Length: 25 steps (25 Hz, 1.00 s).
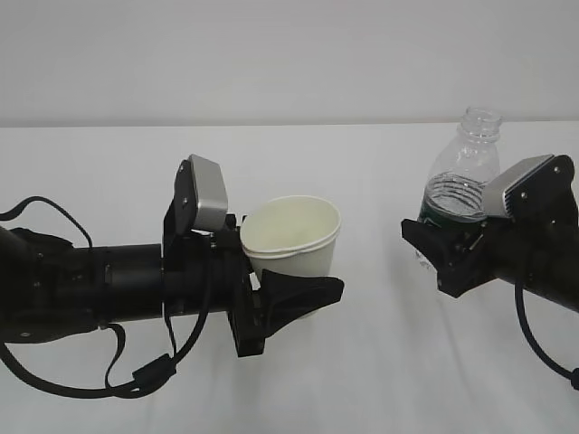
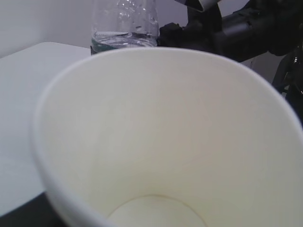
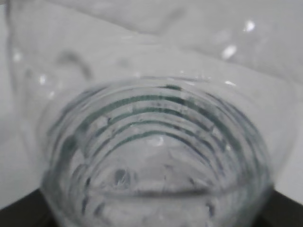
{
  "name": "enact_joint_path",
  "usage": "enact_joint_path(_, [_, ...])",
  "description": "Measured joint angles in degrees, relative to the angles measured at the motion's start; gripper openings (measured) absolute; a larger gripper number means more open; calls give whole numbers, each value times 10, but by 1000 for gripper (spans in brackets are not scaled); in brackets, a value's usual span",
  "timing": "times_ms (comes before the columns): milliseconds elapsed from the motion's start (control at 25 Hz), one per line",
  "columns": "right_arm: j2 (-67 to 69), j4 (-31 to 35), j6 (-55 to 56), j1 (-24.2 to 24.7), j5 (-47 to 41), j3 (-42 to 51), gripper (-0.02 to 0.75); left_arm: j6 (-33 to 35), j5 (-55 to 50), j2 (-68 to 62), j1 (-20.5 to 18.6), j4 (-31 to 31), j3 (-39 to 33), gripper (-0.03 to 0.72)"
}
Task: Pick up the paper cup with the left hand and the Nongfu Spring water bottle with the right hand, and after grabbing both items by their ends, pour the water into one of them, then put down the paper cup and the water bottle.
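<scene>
While both arms hang above the white table [image 1: 298, 398], we see each one carrying its item off the surface. On the left side of the exterior view the left hand [image 1: 294, 298] has its black fingers closed around the lower part of the paper cup [image 1: 294, 237], which tilts slightly with its mouth turned up and toward the camera. A grey-silver plate [image 1: 210, 194] sits on top of that gripper, just beside the cup's rim, and loose black cables [image 1: 136, 375] loop under the arm. From the left wrist view we look straight into the paper cup [image 2: 156, 142]: its pale inside fills nearly the whole picture, and we see no liquid on the round bottom.

On the right, the right hand [image 1: 448, 258] is clamped on the lower body of the Nongfu Spring water bottle [image 1: 463, 172], which stands roughly upright with its open neck at the top and no cap on it. Its dark green label band shows just above the fingers. The water [image 2: 124, 39] lies low in the bottle, its surface visible just over the cup's rim in the left wrist view. In the right wrist view the Nongfu Spring water bottle [image 3: 156, 142] is pressed close to the lens, blurred, with ribbed rings and green tint.

Cup and bottle are held well apart, with bare table between them.
</scene>
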State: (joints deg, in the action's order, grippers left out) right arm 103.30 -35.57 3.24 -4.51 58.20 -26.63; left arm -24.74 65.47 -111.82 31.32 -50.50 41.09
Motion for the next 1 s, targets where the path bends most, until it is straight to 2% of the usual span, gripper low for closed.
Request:
enact_joint_path(440, [-58, -46, 12, 0, -59, -5, 492, -22, 1, -7, 2, 3, 0, 456])
enact_joint_path(720, [-91, -119, 54, -1, -113, -35, 492, -23, 1, -11, 11, 6, 3, 456])
enact_joint_path(1000, [-109, -166, 67, -38, -189, -73, 492, -23, 1, -11, 11, 6, 3, 456])
